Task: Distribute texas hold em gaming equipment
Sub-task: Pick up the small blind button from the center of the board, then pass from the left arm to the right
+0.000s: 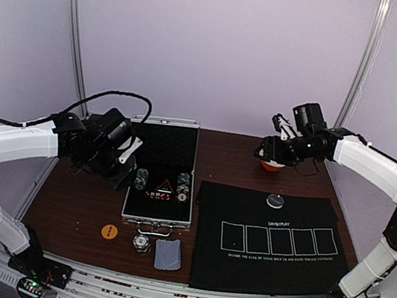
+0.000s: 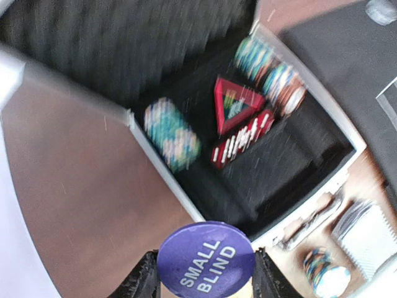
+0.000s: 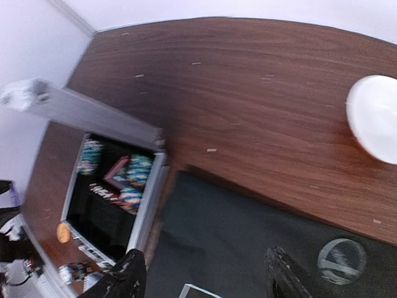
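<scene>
The L gripper [image 2: 206,280] is clamped on a purple-blue round disc [image 2: 206,256] w/ white "SMALL BLIND" lettering. The disc is held in the air just left of the open silver aluminium case [image 1: 155,220], over the brown wooden table [image 1: 76,205]. The R gripper [image 3: 205,276] has its fingers well apart w/ nothing between them, above the black felt mat [image 1: 262,272], where a dark round disc [image 1: 275,200] lies near the far edge. Striped poker chip stacks [image 1: 141,179] sit inside the case (blurred in the wrist view, prob. teal/white), while an orange round disc [image 1: 109,232], a small chip stack [image 1: 140,243] and grey-blue-backed playing cards [image 1: 167,254] lie on the table in front of it.
</scene>
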